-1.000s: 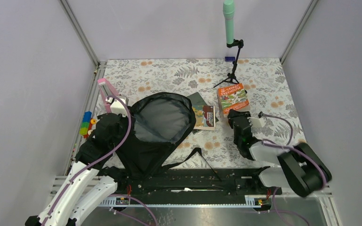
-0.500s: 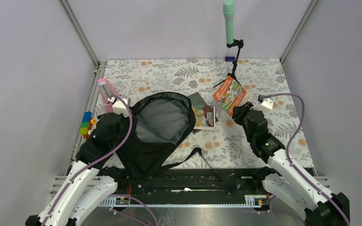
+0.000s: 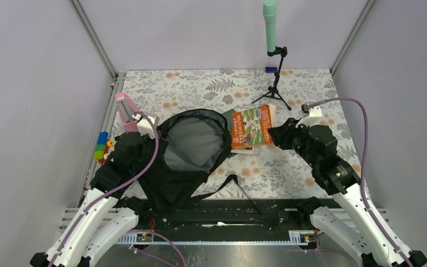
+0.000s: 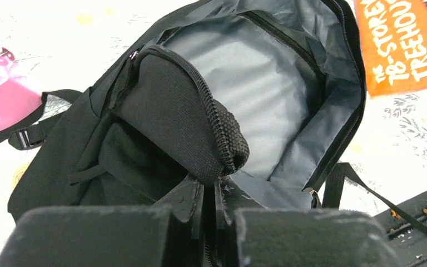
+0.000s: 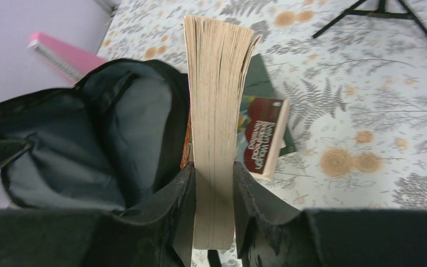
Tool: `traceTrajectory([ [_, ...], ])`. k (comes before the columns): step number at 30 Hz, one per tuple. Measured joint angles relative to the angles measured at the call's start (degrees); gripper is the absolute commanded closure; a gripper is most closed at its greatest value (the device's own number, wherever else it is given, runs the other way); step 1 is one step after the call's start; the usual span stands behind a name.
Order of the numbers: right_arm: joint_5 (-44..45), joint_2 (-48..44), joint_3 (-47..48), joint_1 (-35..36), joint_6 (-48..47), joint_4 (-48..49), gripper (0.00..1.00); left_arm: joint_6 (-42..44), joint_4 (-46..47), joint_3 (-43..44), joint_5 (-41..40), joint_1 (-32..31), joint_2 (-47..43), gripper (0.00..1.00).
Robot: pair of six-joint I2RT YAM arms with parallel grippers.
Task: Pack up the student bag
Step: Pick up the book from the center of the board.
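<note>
The orange book (image 3: 251, 127), clamped in the right gripper's (image 5: 214, 183) jaws, hangs over two books (image 5: 261, 139) that lie just beside the student bag (image 3: 192, 150). The bag sits left of centre on the counter (image 3: 200, 89). A tripod (image 3: 275, 89) stands behind. The left gripper's (image 4: 214, 194) jaws pinch narrowly on the bag's rim, and its mouth gapes, showing grey lining.

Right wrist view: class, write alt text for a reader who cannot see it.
A thick paperback, its page edges facing the camera, is clamped between the jaws of the right gripper. Left of it gapes the open student bag with grey lining; another book lies flat on the floral table behind.
</note>
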Motion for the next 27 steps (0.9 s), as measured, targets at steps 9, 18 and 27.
traceTrajectory([
  [9,-9.7,4.3,4.9,0.0,-1.1,-2.3,1.0,0.5,1.1,0.1,2.7,0.1,6.1,1.0],
  [18,-6.4,10.1,12.6,1.2,-9.2,-12.8,1.0,0.3,0.8,0.1,-1.1,0.1,6.0,1.0],
  [27,9.4,11.1,17.5,1.4,-16.7,-24.2,1.0,-0.7,-0.2,0.1,-5.6,0.1,5.3,1.0],
])
